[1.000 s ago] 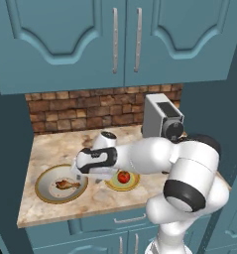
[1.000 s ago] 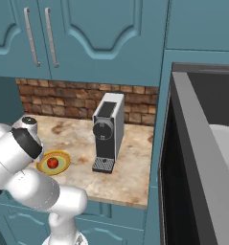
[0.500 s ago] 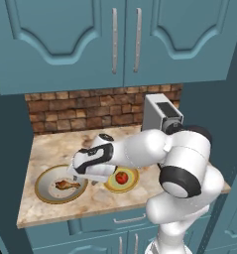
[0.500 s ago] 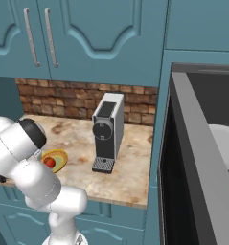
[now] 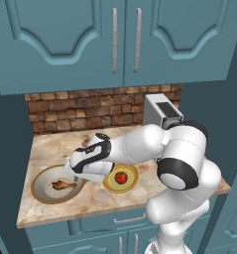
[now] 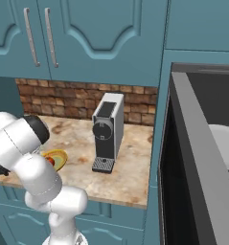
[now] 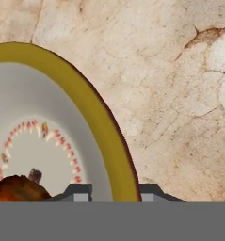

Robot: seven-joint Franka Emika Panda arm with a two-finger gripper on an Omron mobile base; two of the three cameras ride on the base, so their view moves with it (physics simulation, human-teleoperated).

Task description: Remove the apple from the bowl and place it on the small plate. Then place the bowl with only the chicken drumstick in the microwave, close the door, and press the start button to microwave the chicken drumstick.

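Note:
The bowl point(image 5: 39, 191), cream with an olive-gold rim, sits at the counter's front left with the chicken drumstick point(image 5: 63, 185) in it. My gripper point(image 5: 74, 174) hangs over its right rim. In the hand view the gripper point(image 7: 115, 192) straddles that rim of the bowl point(image 7: 85, 99). One of its fingertips point(image 7: 81, 192) is inside and the other outside, shut on the rim, with the drumstick point(image 7: 15, 188) at the lower left. The apple point(image 5: 121, 177) lies on the small plate point(image 5: 132, 186) just right of the bowl. The microwave point(image 6: 202, 71) stands open at the right, its door point(image 6: 197, 172) swung toward the camera.
A grey coffee machine point(image 6: 106, 131) stands at the back of the counter against the brick wall, right of the dishes. Teal cabinets point(image 5: 125, 39) hang above. A white disc point(image 6: 226, 143) lies in the microwave's cavity. Bare marble counter point(image 5: 50, 149) lies behind the bowl.
The hand has sunk a little, down and left, onto the bowl's right rim. The elbow and forearm have swung over the small plate. The bowl has shifted a little to the left; apple and plate have not moved.

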